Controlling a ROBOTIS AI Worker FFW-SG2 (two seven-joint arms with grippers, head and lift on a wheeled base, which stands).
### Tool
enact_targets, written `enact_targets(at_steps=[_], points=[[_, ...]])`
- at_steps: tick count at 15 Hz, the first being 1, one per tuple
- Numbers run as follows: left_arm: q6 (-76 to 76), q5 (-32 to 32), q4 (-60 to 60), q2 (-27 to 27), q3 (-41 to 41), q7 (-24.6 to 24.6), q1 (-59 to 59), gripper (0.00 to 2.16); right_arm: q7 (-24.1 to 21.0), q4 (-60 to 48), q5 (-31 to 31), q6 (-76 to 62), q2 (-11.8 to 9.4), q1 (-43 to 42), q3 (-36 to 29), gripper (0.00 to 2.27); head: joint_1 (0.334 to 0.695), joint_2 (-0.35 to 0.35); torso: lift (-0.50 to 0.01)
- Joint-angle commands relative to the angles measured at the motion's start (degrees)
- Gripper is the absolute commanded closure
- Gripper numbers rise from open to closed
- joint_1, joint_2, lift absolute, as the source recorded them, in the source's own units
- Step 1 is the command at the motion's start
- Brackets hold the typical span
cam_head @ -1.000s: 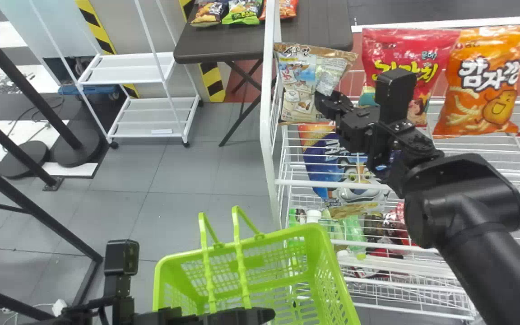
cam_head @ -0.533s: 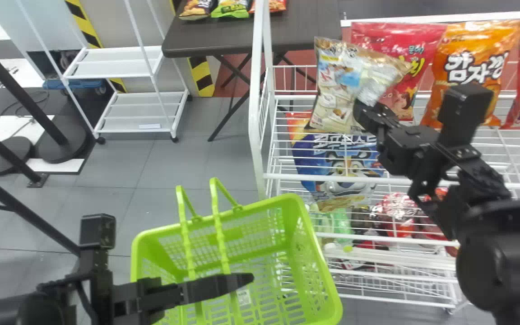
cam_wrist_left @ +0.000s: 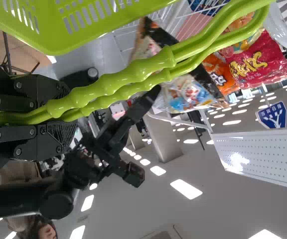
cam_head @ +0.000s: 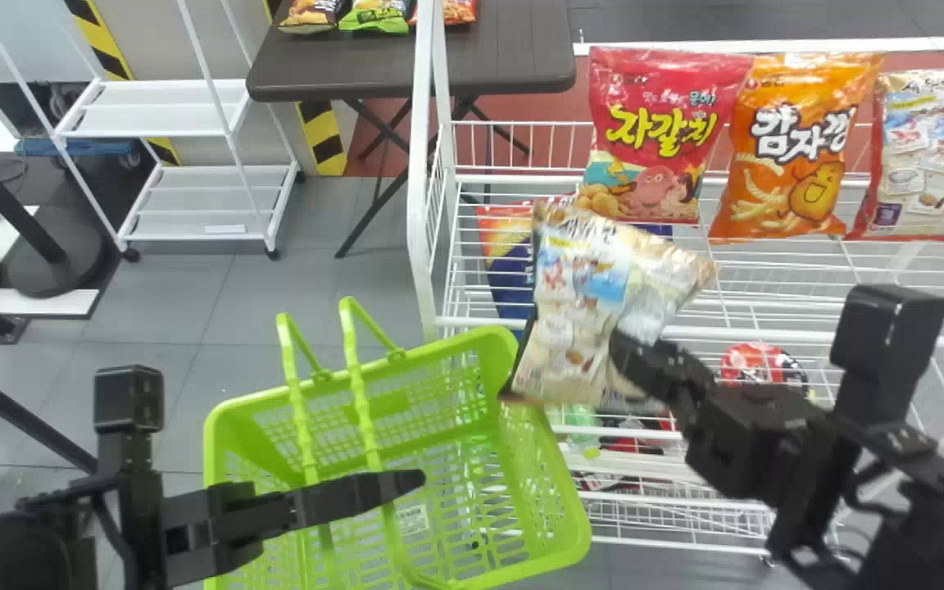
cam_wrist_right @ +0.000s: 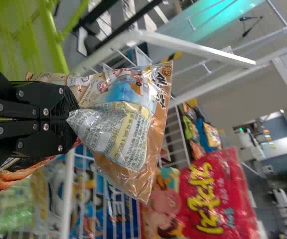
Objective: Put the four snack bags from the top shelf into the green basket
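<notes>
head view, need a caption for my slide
Right hand with a beige bag near the green basket, left hand at its handles, a red bag and an orange bag behind.

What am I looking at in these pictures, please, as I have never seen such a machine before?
This is a two-armed robot. The head view looks down from its head; each wrist view comes from a camera on that arm's wrist. The right gripper holds a beige snack bag in the air, while the left gripper is closed on the handles of the green basket. On the top shelf are a red bag, an orange bag and a pale, red-edged bag.
</notes>
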Motion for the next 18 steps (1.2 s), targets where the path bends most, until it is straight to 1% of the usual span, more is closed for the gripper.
enact_targets(at_steps=[1, 3, 5, 6, 8, 9, 10, 11, 12, 13, 14, 15, 17, 18], points=[[0.00, -0.10, 0.15, -0.08, -0.74, -0.57, -0.38, 2.15, 0.00, -1.09, -1.65, 5.47, 0.14, 0.47, 3.54, 2.25, 0.695, 0.119, 0.000], [0.00, -0.10, 0.15, -0.08, -0.83, -0.57, -0.38, 2.15, -0.09, 0.32, -1.73, 7.58, 0.14, -0.85, 7.41, 2.25, 0.695, 0.162, 0.000], [0.00, -0.10, 0.15, -0.08, -1.00, -0.57, -0.29, 2.15, -1.05, 1.81, -2.52, 11.27, 0.14, -3.31, 10.13, 2.25, 0.695, 0.220, 0.000], [0.18, -0.01, 0.07, -0.08, -1.00, -0.57, -0.20, 2.15, -1.84, 3.66, -2.44, 14.26, 0.14, -5.15, 11.80, 2.25, 0.695, 0.267, 0.000], [0.18, 0.08, -0.29, -0.08, -1.09, -0.57, -0.03, 2.15, -3.60, 8.93, -1.91, 15.66, 0.14, -8.41, 15.32, 2.25, 0.695, 0.313, 0.000], [0.35, 0.16, -0.46, -0.08, -1.09, -0.57, 0.06, 2.15, -3.87, 12.45, -2.09, 15.66, 0.14, -10.08, 16.90, 2.18, 0.695, 0.331, 0.000], [0.53, 0.16, -0.55, -0.08, -1.09, -0.57, 0.15, 2.15, -3.95, 16.05, -2.44, 15.49, 0.14, -12.10, 18.39, 1.97, 0.695, 0.350, 0.000], [0.53, 0.25, -0.64, -0.08, -1.09, -0.57, 0.24, 2.15, -3.87, 20.36, -2.70, 13.55, 0.14, -14.38, 20.41, 1.48, 0.695, 0.350, 0.000], [0.53, 0.16, -0.81, -0.08, -1.18, -0.57, 0.50, 2.15, -3.78, 23.96, -2.61, 11.62, 0.14, -16.40, 22.26, 0.48, 0.695, 0.350, 0.000], [0.53, 0.25, -0.99, -0.08, -1.53, -0.57, 0.59, 2.15, -3.69, 26.24, -2.61, 10.74, 0.14, -17.72, 23.23, 0.00, 0.695, 0.350, 0.000], [0.53, 0.16, -1.08, -0.08, -1.71, -0.57, 0.68, 2.15, -2.99, 27.30, -2.79, 10.57, 0.14, -18.34, 23.40, 0.00, 0.695, 0.350, 0.000], [0.53, 0.25, -1.08, 0.10, -1.62, -0.57, 0.77, 2.15, -1.93, 27.12, -3.05, 10.04, 0.14, -17.90, 22.17, 0.00, 0.695, 0.350, 0.000], [0.53, 0.25, -1.25, 0.18, -1.53, -0.57, 1.21, 2.15, 0.09, 23.08, -5.16, 10.57, 0.14, -15.53, 16.28, 0.04, 0.695, 0.350, 0.000], [0.53, 0.25, -1.34, 0.18, -1.44, -0.57, 1.29, 2.15, 1.50, 20.53, -8.59, 11.27, -0.18, -14.38, 11.54, 0.05, 0.695, 0.350, 0.000]])
